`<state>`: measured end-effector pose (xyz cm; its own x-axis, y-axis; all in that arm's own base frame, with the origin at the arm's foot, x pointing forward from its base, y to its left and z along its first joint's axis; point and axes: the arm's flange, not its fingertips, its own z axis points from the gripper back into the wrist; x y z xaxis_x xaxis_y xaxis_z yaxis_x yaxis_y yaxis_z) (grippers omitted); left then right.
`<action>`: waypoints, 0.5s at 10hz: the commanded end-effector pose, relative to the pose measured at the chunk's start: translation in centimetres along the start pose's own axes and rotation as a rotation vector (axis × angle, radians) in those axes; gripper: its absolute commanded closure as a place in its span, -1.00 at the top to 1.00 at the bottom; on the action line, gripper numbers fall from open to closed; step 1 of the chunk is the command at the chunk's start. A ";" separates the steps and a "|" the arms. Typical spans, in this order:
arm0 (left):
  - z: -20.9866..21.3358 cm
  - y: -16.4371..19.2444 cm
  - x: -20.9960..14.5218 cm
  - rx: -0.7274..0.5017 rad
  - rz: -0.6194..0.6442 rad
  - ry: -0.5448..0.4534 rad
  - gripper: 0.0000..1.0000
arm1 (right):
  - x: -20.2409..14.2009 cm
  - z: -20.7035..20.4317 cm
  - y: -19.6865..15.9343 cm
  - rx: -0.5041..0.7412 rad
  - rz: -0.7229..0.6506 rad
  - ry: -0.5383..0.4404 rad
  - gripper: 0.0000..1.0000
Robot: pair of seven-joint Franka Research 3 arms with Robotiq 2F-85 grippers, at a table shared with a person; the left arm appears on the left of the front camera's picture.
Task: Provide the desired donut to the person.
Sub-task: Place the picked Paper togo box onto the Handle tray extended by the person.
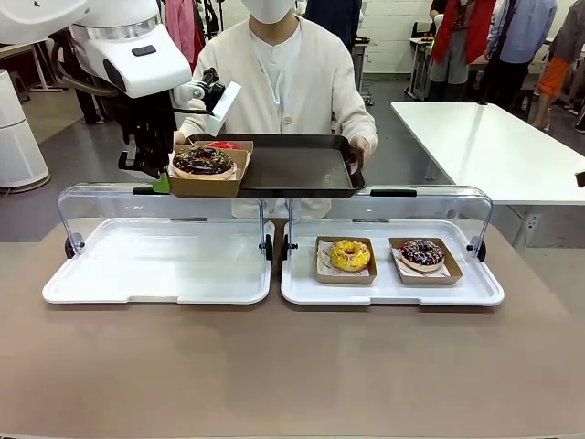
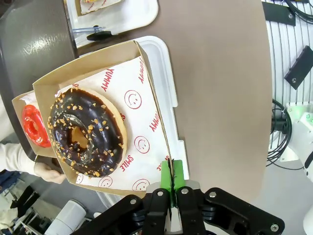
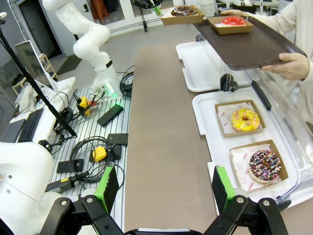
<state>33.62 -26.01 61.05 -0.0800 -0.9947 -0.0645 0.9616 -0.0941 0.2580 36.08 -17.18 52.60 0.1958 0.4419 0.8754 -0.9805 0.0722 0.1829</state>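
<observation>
My left gripper (image 1: 161,183) (image 2: 171,182) is shut on the rim of a brown paper box (image 2: 146,88) holding a chocolate donut (image 1: 203,162) (image 2: 88,133) with nut bits. I hold it in the air at the left end of the dark tray (image 1: 302,169) (image 3: 249,46), which the person (image 1: 283,73) in the cream cardigan holds with both hands. A red donut (image 1: 219,144) (image 2: 34,125) (image 3: 233,20) sits in its box on that tray. My right gripper (image 3: 164,186) hangs open above the table, holding nothing.
Two white trays with raised clear lids lie on the brown table. The left one (image 1: 155,270) is bare; the right one (image 1: 393,291) holds a yellow donut (image 1: 350,255) (image 3: 245,119) and a dark sprinkled donut (image 1: 421,253) (image 3: 264,165), each in its own box.
</observation>
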 end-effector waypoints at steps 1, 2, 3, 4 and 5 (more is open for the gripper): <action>0.2 -0.4 -0.1 0.006 0.001 0.004 -1.00 | 0.0 -0.1 0.0 0.003 0.007 -0.009 1.00; 0.2 -0.4 -0.1 0.006 0.001 0.004 -1.00 | 0.0 -0.1 0.0 0.003 0.007 -0.009 1.00; 0.2 -0.4 -0.1 0.006 0.001 0.004 -1.00 | 0.0 -0.1 0.0 0.003 0.007 -0.009 1.00; 0.2 -0.4 -0.1 0.006 0.001 0.004 -1.00 | 0.0 -0.1 0.0 0.003 0.007 -0.009 1.00; 0.2 -0.4 -0.1 0.006 0.001 0.004 -1.00 | 0.0 -0.1 0.0 0.003 0.007 -0.009 1.00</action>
<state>33.62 -26.01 61.04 -0.0800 -0.9947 -0.0645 0.9616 -0.0941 0.2580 36.08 -17.18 52.60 0.1958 0.4419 0.8754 -0.9805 0.0722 0.1829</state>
